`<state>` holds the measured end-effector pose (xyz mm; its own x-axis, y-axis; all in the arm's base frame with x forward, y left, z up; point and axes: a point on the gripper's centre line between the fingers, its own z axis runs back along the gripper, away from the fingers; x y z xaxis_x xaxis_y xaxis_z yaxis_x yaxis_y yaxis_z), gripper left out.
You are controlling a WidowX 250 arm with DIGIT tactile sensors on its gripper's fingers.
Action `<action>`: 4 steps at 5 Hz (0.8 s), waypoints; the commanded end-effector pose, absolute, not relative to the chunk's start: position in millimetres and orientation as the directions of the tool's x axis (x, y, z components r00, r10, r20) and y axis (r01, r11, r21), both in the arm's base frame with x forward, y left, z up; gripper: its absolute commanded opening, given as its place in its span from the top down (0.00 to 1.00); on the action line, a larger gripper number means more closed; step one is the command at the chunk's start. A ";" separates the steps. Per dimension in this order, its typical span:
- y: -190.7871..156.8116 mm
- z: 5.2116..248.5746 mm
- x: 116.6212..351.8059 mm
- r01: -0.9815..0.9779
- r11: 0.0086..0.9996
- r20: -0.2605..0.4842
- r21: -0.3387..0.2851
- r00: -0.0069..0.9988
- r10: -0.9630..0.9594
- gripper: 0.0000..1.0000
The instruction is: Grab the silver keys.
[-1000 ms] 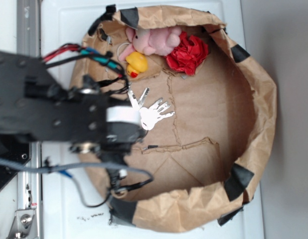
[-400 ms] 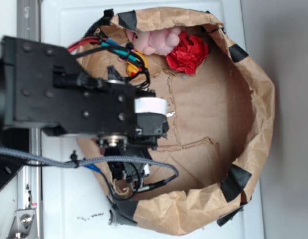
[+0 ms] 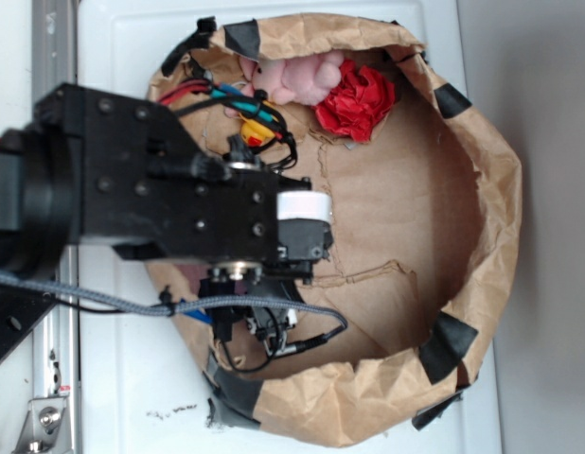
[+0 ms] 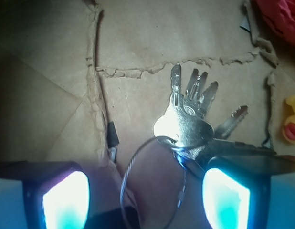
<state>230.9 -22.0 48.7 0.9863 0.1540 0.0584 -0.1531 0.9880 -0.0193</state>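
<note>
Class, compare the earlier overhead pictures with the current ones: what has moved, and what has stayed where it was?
The arm has swung out over the paper bag, and the tool now sits above the silver keys, hiding them from the overhead view. The wrist view shows the tool open, its fingers either side of the key ring; nothing is gripped yet. The red paper ball, pink plush toy and paper bag stayed put.

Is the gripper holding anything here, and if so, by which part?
Nothing is held. The gripper is open, its fingers apart above the silver keys, which lie on the brown paper.
</note>
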 end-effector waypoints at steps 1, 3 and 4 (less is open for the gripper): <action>-23.6 45.9 234.7 -0.130 0.991 0.073 -0.025 0.989 0.132 0.00; -22.7 42.3 235.9 -0.128 0.992 0.071 -0.015 0.989 0.129 0.00; -19.7 33.5 232.3 -0.126 0.992 0.058 0.002 0.990 0.125 0.00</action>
